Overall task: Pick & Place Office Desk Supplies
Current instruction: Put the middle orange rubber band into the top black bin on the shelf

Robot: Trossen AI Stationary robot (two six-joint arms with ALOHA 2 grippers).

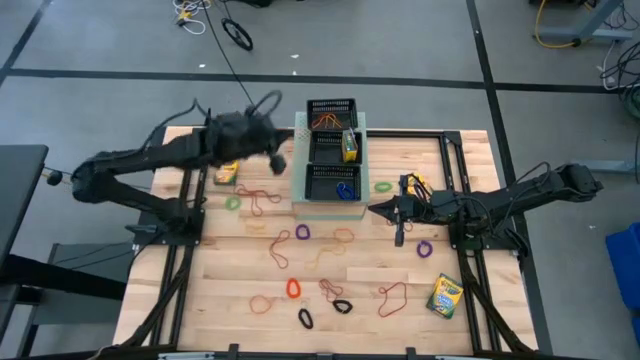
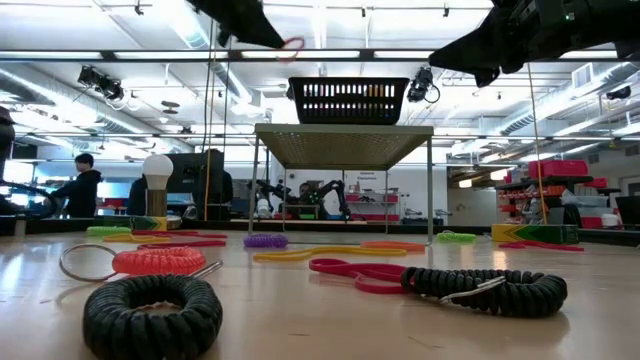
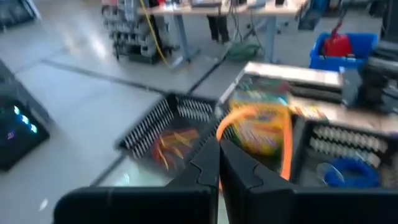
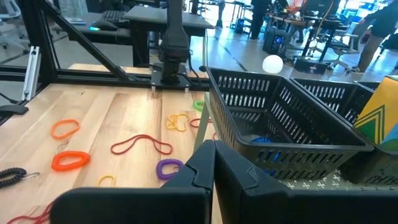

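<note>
At centre top of the high view, on the wooden counter [image 1: 200, 300]: one pale-green perforated box [image 1: 300, 205], carrying three black mesh trays end to end.
- Far tray [image 1: 331, 112]: holds orange bands; a yellow-and-green crayon box [image 1: 349, 146] stands in the middle tray.
- Near tray [image 1: 333, 181]: holds a blue band [image 1: 346, 189].

Left of the box, upper-left part of the frame:
- Left hand [image 1: 278, 160]: raised above the counter beside the trays, fingers pressed together on an orange rubber band [image 3: 283, 140], which hangs as a loop in front of the trays in the left wrist view.
- Second crayon box [image 1: 225, 173]: flat on the counter under the left arm.
- Green band [image 1: 233, 203] and a red band [image 1: 262, 196]: nearby.

Right of the box, centre right:
- Right hand [image 1: 376, 210]: raised beside the near tray, fingers closed with nothing between them.
- Green band [image 1: 384, 186] and purple band [image 1: 424, 248]: close by.

Lower half of the frame, loose on the counter:
- Purple band [image 1: 302, 232].
- Orange coiled band [image 1: 293, 288].
- Two black coiled bands [image 1: 306, 319] and [image 1: 342, 306].
- Red band [image 1: 392, 297].
- Third crayon box [image 1: 444, 296]: lower right.

In the low view, a white ball on a stand [image 2: 157, 172] shows at left.
</note>
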